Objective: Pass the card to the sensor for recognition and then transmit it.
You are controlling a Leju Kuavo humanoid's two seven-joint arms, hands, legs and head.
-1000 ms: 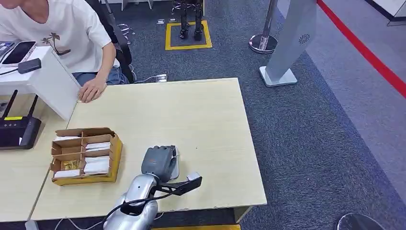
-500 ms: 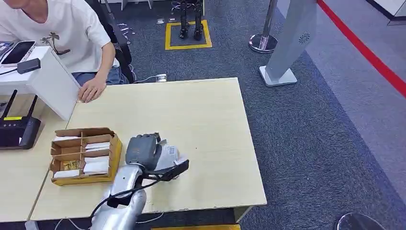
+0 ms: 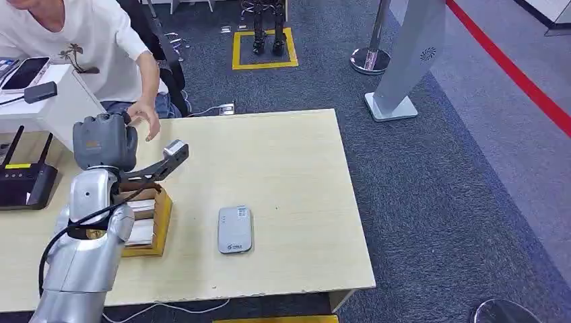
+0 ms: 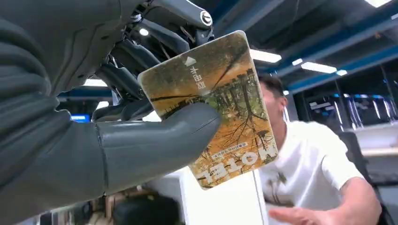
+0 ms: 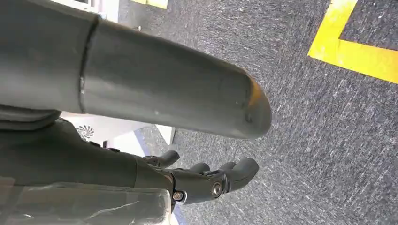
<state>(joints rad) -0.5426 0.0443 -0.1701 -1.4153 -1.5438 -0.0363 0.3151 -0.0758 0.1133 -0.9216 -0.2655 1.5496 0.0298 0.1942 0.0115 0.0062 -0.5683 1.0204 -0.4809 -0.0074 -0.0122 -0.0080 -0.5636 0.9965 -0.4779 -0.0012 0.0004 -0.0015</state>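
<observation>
Light wooden table (image 3: 289, 161), standing on grey carpet (image 3: 438, 188) marked by a red line (image 3: 518, 74) and a yellow square outline (image 3: 264, 48). A grey panel stand (image 3: 411, 57) and a chrome post base (image 3: 369, 60) rise beyond the table's far right corner. A person in a white T-shirt (image 3: 87, 47) sits at the far left corner, one hand (image 3: 145, 116) reaching out over the table edge toward the robot.

Left arm (image 3: 91, 249), silver, raised above the table's left side. Left hand (image 3: 104, 141) lifted near the person's hand; it grasps the card (image 4: 211, 105), pinched between the thick grey thumb (image 4: 155, 145) and the darker fingers (image 4: 126, 75). The card is printed with an autumn tree scene and the word HOTEL, and is held in the air, off the table.

Cardboard tray (image 3: 151, 225), divided into compartments holding white cards, partly hidden behind the left arm. Sensor (image 3: 235, 229), a flat grey-white reader, lies on the table just right of the tray. A black router (image 3: 27, 185) sits at the far left.

Right hand (image 5: 206, 180) hangs over the carpet, fingers loosely curled, grasping nothing.
</observation>
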